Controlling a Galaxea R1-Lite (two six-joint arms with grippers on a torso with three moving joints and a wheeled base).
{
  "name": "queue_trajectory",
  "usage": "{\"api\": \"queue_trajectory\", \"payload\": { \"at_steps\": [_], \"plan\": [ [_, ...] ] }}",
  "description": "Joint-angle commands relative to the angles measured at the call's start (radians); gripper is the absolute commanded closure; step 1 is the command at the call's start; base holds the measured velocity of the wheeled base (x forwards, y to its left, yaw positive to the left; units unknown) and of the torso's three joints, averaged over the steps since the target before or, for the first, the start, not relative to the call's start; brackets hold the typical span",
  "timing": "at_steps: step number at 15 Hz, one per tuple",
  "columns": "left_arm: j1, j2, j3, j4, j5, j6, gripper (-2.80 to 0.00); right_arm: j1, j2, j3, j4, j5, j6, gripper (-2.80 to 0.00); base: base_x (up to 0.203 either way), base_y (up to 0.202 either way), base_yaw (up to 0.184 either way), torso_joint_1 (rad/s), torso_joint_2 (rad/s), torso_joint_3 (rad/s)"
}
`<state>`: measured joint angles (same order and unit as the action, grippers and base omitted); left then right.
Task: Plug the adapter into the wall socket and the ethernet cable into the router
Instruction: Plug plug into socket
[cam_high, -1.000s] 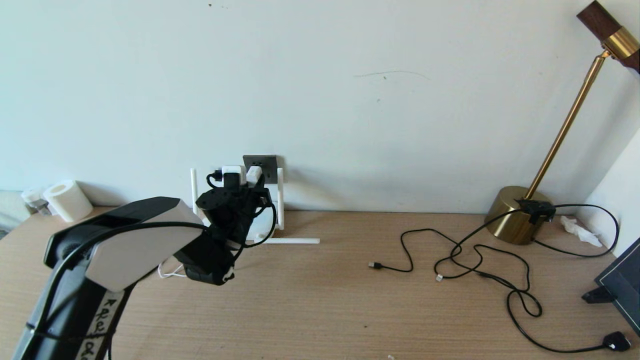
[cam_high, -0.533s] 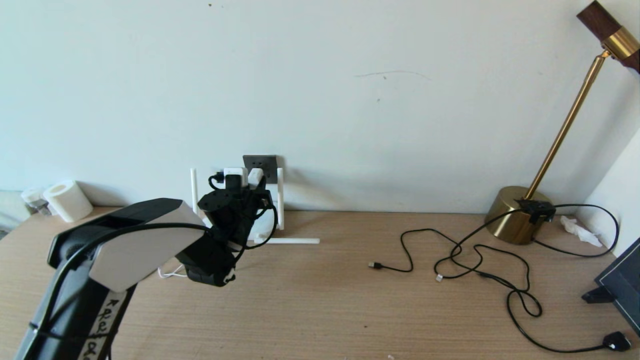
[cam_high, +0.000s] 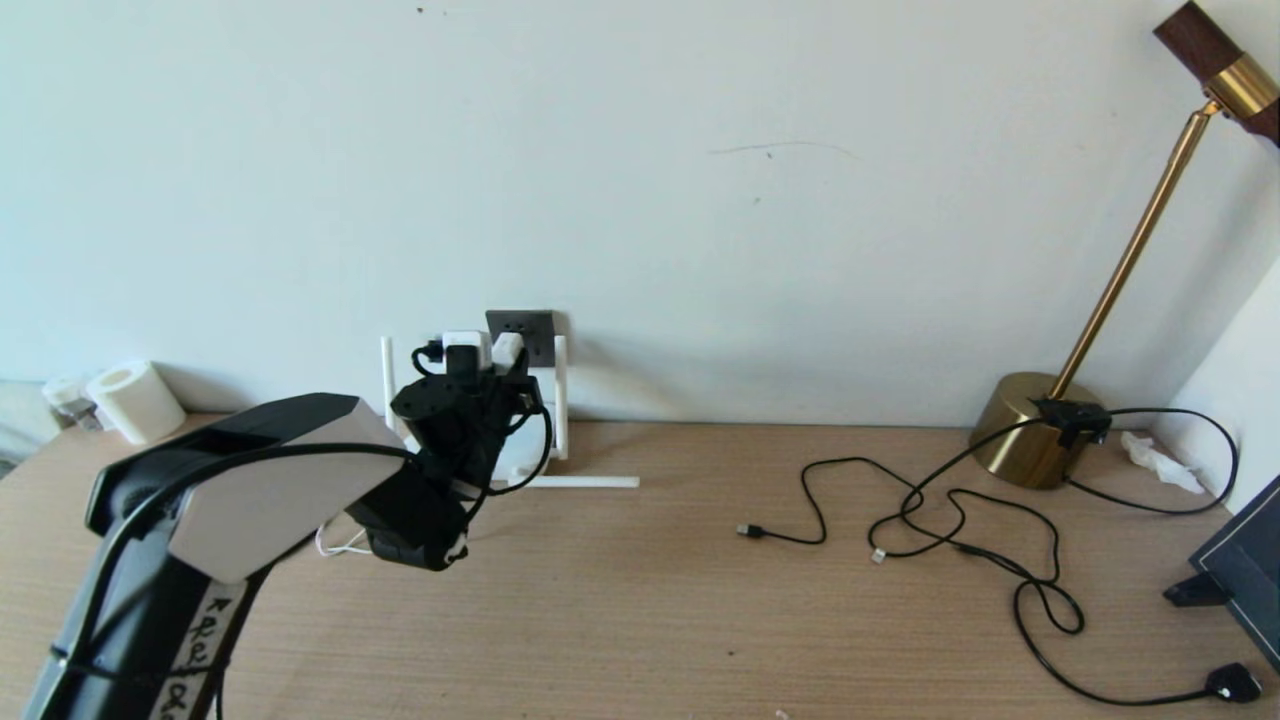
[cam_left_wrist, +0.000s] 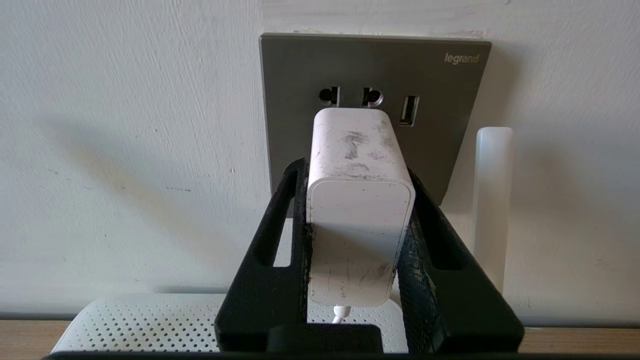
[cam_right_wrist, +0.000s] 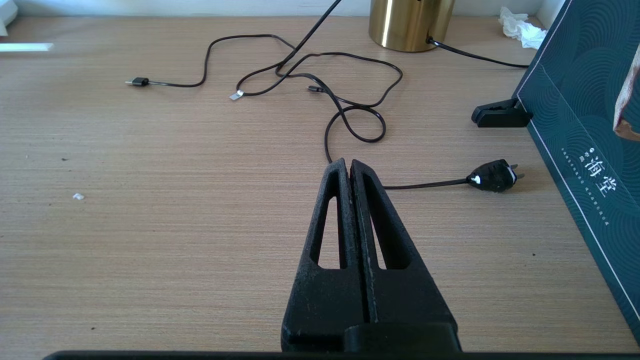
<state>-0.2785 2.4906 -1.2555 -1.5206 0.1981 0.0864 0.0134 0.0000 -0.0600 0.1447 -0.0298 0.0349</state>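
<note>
Your left end effector (cam_left_wrist: 357, 240) is clenched on the adapter (cam_left_wrist: 357, 200), one black finger (cam_left_wrist: 272, 250) pressed against each long side of the white block. You hold the adapter raised off the counter, its far end up against the wall socket (cam_left_wrist: 375, 75), below the two round pin holes and beside the plate's slim USB slot; whether its pins are seated cannot be told, since the block hides them. A thin white cord (cam_left_wrist: 340, 314) leaves the adapter's near end. In the head view the same grasp sits at the back of the counter (cam_high: 640, 600), the adapter (cam_high: 508, 350) held against the dark wall socket (cam_high: 530, 325).

Directly beneath your left end effector lies the router (cam_left_wrist: 140, 322), its perforated white top just visible, with one upright antenna (cam_left_wrist: 492, 200) standing beside the socket plate.

Your right end effector (cam_right_wrist: 350, 167) is closed on nothing, fingers together, held low above bare counter (cam_right_wrist: 150, 225). Ahead of it thin black cables (cam_right_wrist: 350, 107) loop across the wood toward a brass lamp base (cam_right_wrist: 410, 22), one ending in a black two-pin plug (cam_right_wrist: 492, 175) near a dark green box (cam_right_wrist: 575, 125).
</note>
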Motion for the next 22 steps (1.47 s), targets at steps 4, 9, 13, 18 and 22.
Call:
{"api": "queue_trajectory", "payload": {
  "at_steps": [4,9,13,18,22],
  "plan": [
    [-0.005,-0.001,-0.004,-0.009,0.001,0.001,0.00,0.000,0.000,0.000,0.001,0.001,0.000,0.00,0.000,0.000,0.000,0.000,0.00,0.000],
    [-0.022,-0.008,-0.003,-0.009,0.006,0.001,0.00,0.000,0.000,0.000,0.001,0.000,0.000,0.00,0.000,0.000,0.000,0.000,0.00,0.000],
    [-0.021,-0.027,0.008,-0.009,0.009,0.000,0.00,0.000,0.001,0.000,0.001,0.001,0.000,0.00,0.000,0.000,0.000,0.000,0.00,0.000],
    [-0.011,-0.026,0.016,-0.009,0.007,0.000,0.00,0.000,0.002,0.000,0.001,0.001,0.000,0.00,0.000,0.000,0.000,0.000,0.00,0.000],
    [-0.005,-0.015,0.006,-0.009,0.003,0.000,0.00,0.000,0.002,0.000,0.001,-0.001,0.000,0.00,0.000,0.000,0.000,0.000,0.00,0.000]
  ]
}}
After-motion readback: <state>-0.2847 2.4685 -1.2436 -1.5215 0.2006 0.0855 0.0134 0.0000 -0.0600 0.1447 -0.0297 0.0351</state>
